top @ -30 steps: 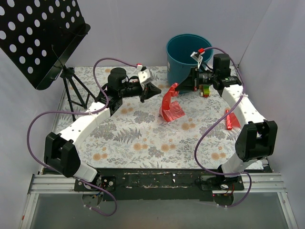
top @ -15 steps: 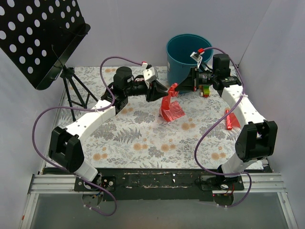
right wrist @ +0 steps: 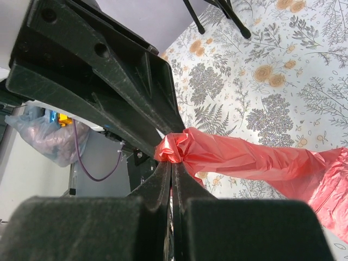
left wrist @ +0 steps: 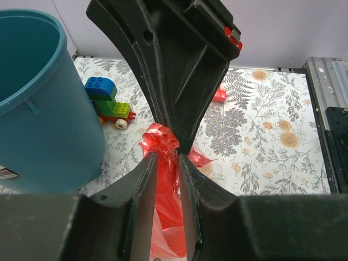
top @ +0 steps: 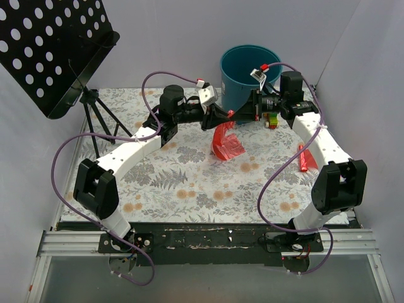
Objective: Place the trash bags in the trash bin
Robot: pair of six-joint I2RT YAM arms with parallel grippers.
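Observation:
A red trash bag hangs by its bunched top beside the teal trash bin, its lower part resting on the floral table. My right gripper is shut on that bunched top, and the film stretches away to the right. My left gripper meets it from the left. Its jaws stand narrowly apart just below the knot, and the bag fills the gap against both fingers. The bin wall is close on the left in that view. A second red film piece lies by the right arm.
A toy of coloured bricks sits on the table right of the bin. A black perforated music stand on a tripod occupies the back left. White walls enclose the table on three sides.
My left arm swung right from mid-table to the hanging bag, and its jaws went from shut to parted around the film. The right arm and the bag stayed put.

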